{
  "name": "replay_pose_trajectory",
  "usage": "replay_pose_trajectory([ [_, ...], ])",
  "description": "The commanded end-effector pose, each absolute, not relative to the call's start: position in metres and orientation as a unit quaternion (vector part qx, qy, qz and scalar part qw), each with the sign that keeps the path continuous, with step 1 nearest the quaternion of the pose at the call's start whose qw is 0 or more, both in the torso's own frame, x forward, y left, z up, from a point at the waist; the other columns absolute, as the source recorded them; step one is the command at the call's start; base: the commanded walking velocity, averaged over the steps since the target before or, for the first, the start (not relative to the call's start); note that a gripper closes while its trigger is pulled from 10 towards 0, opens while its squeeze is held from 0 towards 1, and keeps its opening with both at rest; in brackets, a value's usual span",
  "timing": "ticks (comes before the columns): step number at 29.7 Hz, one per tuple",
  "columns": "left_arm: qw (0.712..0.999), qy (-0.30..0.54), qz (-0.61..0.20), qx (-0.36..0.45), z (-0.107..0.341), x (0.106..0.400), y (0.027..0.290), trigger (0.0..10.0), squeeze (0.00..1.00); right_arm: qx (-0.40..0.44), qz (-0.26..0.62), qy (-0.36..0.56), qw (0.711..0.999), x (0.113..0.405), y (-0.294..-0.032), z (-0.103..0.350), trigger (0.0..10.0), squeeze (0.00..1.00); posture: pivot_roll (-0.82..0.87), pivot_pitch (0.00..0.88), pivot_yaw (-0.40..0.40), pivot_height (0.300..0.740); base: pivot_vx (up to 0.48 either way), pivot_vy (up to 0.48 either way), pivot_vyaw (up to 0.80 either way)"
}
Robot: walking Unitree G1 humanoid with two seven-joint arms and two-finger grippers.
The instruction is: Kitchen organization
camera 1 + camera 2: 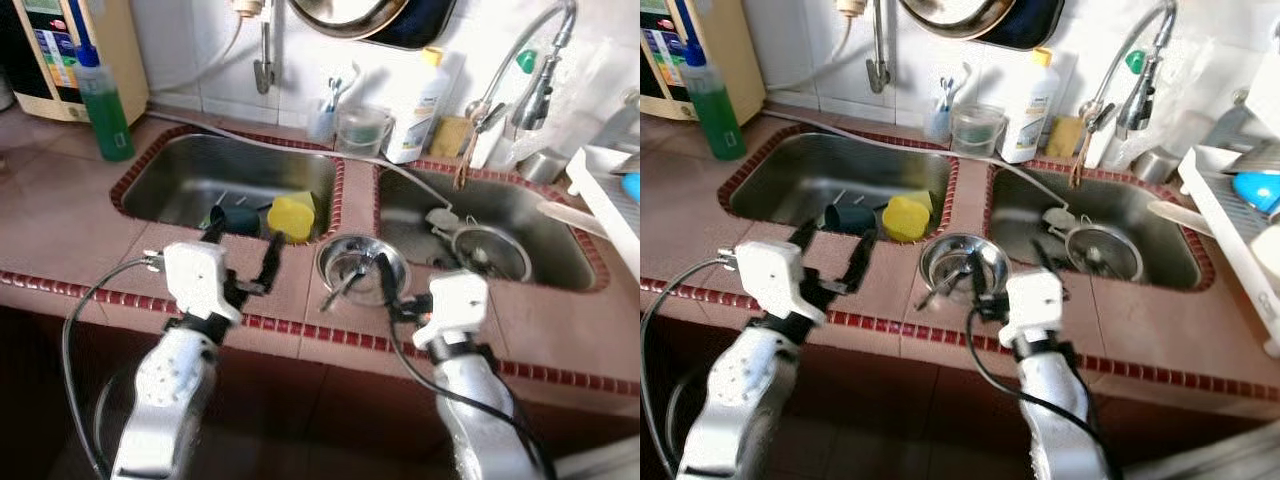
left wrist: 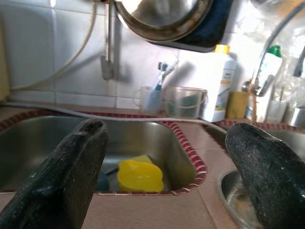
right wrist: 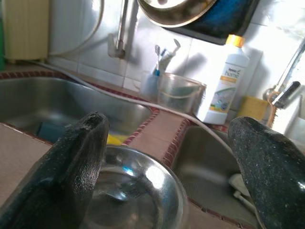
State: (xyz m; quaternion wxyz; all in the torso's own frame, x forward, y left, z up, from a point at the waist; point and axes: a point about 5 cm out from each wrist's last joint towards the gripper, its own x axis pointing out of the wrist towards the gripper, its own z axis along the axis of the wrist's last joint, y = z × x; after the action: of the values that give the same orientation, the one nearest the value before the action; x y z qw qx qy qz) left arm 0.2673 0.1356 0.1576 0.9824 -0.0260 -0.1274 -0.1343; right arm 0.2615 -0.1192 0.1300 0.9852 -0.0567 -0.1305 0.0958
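I have both arms raised over the front edge of the tiled surface (image 1: 60, 215), which carries two steel sinks set side by side. My left pincer (image 1: 243, 245) hovers at the near rim of the left sink (image 1: 180, 175), its two black fingers spread apart with nothing between them. Through the left wrist camera those fingers (image 2: 71, 176) frame a yellow cup (image 2: 139, 174) lying in the basin close to its right wall, with a dark cup (image 1: 238, 218) just beside it.

My right pincer (image 1: 358, 278) sits over a small steel bowl (image 1: 360, 262) that stands on the strip of surface between the two sinks, near the front edge. Its fingers are also apart and gripping nothing; in the right wrist view they stand on either side of the bowl's rim (image 3: 143, 186).

The right sink (image 1: 500, 215) holds a round metal strainer (image 1: 490, 250) and a pale utensil. Along the back wall stand a white bottle (image 1: 420, 105), a clear jug (image 1: 362, 128), and a cup with toothbrushes (image 1: 325, 115). A green bottle (image 1: 103, 105) stands at the far left of the surface, and a curved tap (image 1: 520, 60) rises behind the right sink. A dish rack (image 1: 605, 195) sits at the far right.
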Motion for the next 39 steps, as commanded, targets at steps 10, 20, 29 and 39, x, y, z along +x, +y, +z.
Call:
replay_pose_trajectory([
  [10, 0.978, -0.102, -0.182, 0.009, 0.143, 0.254, 0.133, 10.0, 0.0, -0.071, 0.115, -0.119, 0.984, 0.244, -0.13, 0.128, 10.0, 0.0, -0.13, 0.073, -0.075, 0.74, 0.0, 0.0, 0.0],
  [20, 0.971, -0.094, -0.216, 0.037, 0.141, 0.251, 0.137, 10.0, 0.0, -0.069, 0.16, -0.091, 0.98, 0.214, -0.133, 0.12, 10.0, 0.0, -0.15, 0.111, -0.05, 0.74, 0.0, 0.0, 0.0],
  [29, 0.96, -0.09, -0.258, 0.055, 0.139, 0.251, 0.132, 10.0, 0.0, -0.062, 0.171, -0.076, 0.98, 0.196, -0.132, 0.12, 10.0, 0.0, -0.18, 0.138, -0.029, 0.74, 0.0, 0.0, 0.0],
  [39, 0.944, -0.086, -0.312, 0.069, 0.134, 0.237, 0.115, 10.0, 0.0, -0.06, 0.176, -0.055, 0.981, 0.184, -0.135, 0.117, 10.0, 0.0, -0.2, 0.159, -0.018, 0.74, 0.0, 0.0, 0.0],
])
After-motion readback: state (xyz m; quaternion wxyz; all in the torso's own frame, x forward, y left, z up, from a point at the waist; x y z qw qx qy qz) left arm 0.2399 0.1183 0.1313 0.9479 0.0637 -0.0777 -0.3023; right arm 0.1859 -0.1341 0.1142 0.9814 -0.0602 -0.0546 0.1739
